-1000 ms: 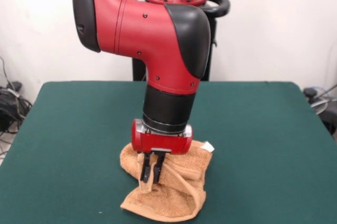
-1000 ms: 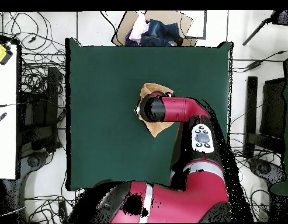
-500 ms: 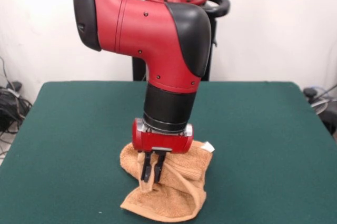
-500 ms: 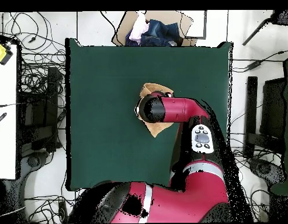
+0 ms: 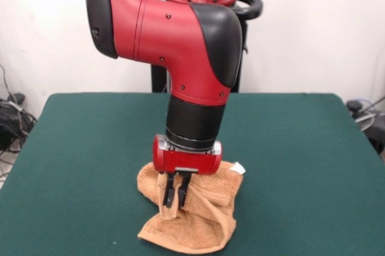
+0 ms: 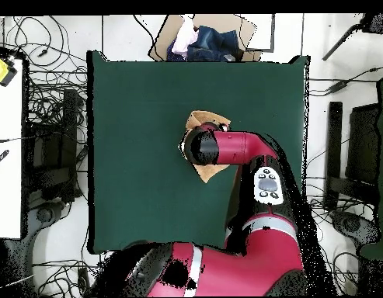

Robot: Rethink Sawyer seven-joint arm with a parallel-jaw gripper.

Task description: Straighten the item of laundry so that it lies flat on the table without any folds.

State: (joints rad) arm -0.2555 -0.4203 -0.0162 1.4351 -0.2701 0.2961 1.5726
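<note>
A raised fold of the soft, limp towel is pinched by the gripper; a free corner is judged a better hold.

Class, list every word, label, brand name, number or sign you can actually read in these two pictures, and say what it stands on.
No readable text in either view.
White tag on the towel: too small to show any print.
Button panel on the robot arm: markings too blurred to read.
Gripper, pinching a fold of the towel: no label visible.
Green table: no markings.
</note>
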